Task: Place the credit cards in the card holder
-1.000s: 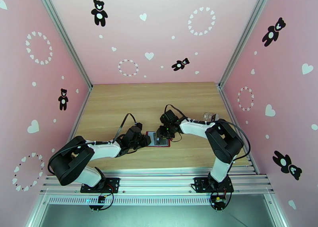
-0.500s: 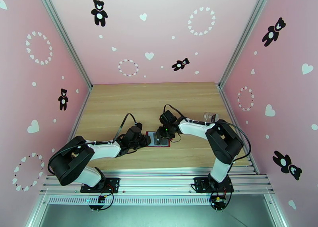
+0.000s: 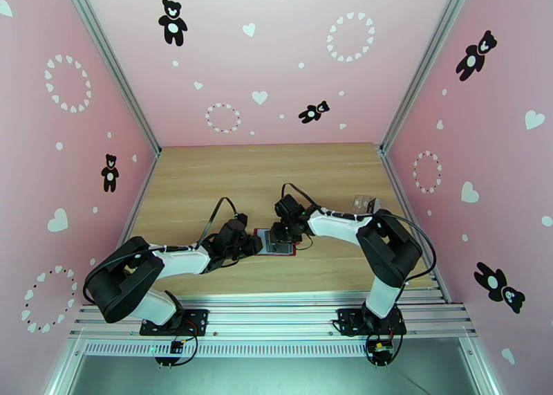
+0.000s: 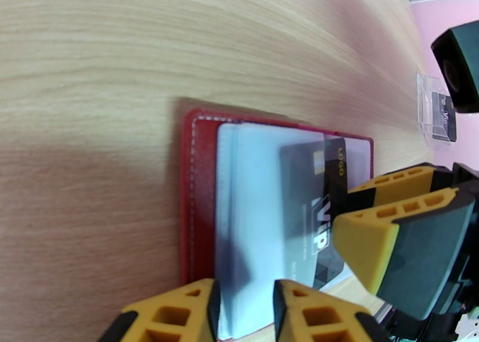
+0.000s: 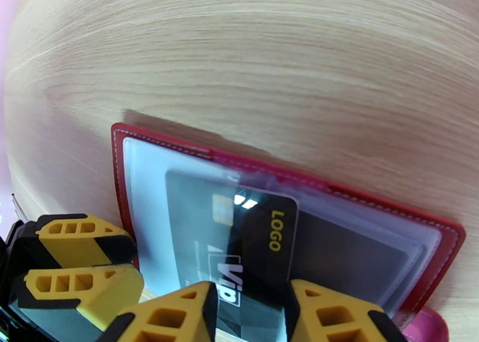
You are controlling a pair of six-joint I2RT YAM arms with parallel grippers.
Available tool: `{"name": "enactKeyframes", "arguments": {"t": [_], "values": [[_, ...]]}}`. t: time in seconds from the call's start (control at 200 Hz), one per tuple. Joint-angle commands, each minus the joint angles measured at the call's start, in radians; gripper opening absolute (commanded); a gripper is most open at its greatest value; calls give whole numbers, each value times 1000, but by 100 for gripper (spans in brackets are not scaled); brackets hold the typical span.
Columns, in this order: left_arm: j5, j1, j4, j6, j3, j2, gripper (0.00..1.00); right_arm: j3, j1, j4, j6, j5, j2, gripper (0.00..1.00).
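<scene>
R gripper pinches the dark VIP credit card, half slid under a clear pocket of the open red card holder (flat on the wood table, mid-workspace), while L gripper clamps the holder's near pocket edge.

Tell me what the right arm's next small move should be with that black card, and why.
Probably ease the black card a little further into the card holder. Its far end looks tucked under the clear pocket, but its near end sticks out between the fingers of the right gripper. The left gripper sits at the holder's edge, seemingly steadying it.
</scene>
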Motion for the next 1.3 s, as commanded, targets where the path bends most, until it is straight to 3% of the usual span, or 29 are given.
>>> {"name": "enactKeyframes", "arguments": {"t": [0.0, 0.756, 1.296], "values": [[7, -10, -42, 8, 1, 12, 31, -26, 28, -16, 51, -20, 10, 37], [3, -24, -37, 3, 8, 12, 31, -19, 71, 91, 142, -96, 27, 36], [-28, -24, -122, 15, 1, -105, 31, 30, 70, -98, 32, 81, -53, 36]]}}
